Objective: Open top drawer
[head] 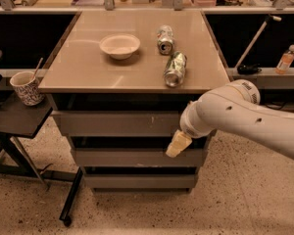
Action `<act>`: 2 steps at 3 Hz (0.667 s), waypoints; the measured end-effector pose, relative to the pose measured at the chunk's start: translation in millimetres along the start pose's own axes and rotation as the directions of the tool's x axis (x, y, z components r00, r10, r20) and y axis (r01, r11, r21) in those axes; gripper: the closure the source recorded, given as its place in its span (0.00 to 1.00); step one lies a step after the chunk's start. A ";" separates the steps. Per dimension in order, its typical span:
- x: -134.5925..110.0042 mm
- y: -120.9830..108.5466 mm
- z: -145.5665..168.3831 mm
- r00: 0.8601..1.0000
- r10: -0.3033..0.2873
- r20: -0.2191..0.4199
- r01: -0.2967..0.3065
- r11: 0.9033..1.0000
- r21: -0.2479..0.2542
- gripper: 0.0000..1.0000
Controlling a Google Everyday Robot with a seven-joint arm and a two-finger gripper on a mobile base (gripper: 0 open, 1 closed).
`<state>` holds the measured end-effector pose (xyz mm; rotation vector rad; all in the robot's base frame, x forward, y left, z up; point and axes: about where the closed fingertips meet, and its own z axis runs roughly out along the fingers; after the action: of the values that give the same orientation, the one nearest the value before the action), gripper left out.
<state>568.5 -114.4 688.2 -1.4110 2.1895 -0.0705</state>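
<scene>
The top drawer (pixel 117 123) is the widest grey front under the tan counter, with small white scuffs right of its centre. It sits flush with the two narrower drawers below. My gripper (pixel 178 144) hangs from the white arm at the drawer stack's right side, its cream finger tip in front of the gap between the top and middle drawers. The arm covers the top drawer's right end.
On the counter (pixel 88 72) stand a white bowl (pixel 120 45) and two crushed cans (pixel 175 68) (pixel 164 38). A patterned cup (pixel 27 87) with a spoon sits on a dark side table (pixel 14 119) at left. A bottle (pixel 286 58) stands on the right shelf.
</scene>
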 end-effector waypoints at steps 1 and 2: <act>20.9 -5.6 34.0 0.997 0.066 0.047 -0.062 0.994 -0.087 0.00; 27.1 -11.4 51.8 0.993 0.102 0.066 -0.094 0.989 -0.111 0.00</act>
<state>593.1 -130.8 636.5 -1.3389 2.2289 0.1339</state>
